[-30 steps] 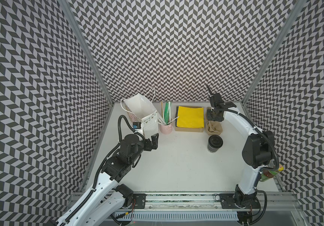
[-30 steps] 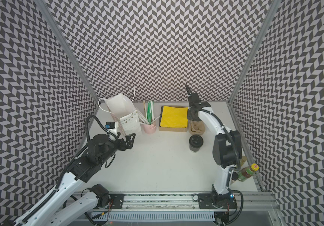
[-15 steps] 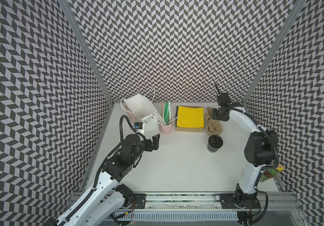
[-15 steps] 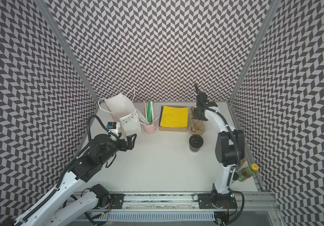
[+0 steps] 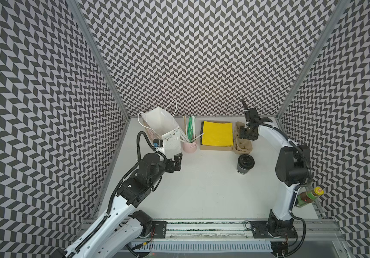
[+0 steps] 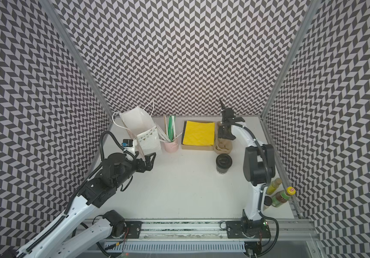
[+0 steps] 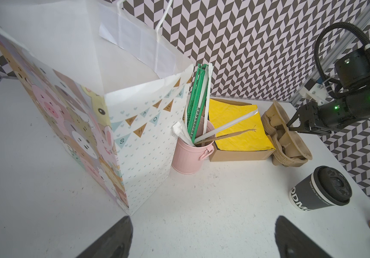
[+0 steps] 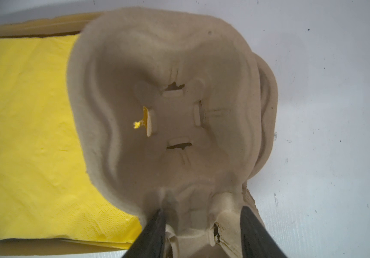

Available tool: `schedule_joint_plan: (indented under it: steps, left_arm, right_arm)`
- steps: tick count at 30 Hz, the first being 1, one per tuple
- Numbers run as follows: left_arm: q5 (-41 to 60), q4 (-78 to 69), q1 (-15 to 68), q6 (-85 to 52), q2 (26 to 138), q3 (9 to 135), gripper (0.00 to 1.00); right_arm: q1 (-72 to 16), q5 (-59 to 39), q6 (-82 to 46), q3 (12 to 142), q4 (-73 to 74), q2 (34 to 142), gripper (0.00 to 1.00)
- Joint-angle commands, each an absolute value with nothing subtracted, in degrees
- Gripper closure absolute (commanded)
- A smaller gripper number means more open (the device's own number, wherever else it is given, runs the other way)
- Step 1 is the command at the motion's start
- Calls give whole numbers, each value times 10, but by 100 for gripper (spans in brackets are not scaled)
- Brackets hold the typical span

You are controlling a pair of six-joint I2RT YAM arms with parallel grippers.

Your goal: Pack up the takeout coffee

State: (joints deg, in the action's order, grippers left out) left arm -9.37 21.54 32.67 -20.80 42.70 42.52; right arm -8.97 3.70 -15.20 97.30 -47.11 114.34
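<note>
Right hand (image 7: 292,126) — at carrier (image 7: 291,146), coffee (image 7: 322,192) nearby

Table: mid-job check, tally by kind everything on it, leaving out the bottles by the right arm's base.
Paper bag: 1
Pink straw cup: 1
Napkin box: 1
Carrier stack: 1 (number of carriers in it unclear)
Coffee cup: 1
Total: 5
</note>
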Motion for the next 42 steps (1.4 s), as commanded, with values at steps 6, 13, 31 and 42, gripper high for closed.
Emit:
schedule_joint_plan:
  steps: [6,13,31,42]
  left_arm:
    - [-94,216,330,-204,425,418,1]
    - [-94,215,330,-204,426,418,1]
    - [-90,215,330,-200,435,419,1]
    - [-90,214,330,-200,434,418,1]
  right_arm:
    - [-92,3,-146,977,-443,1153,49]
    - [-91,-10,-160,956,-406,1112,51]
    - [-92,6,-153,985,-444,1163,63]
    - [-91,-17,-156,972,-436,1149,74]
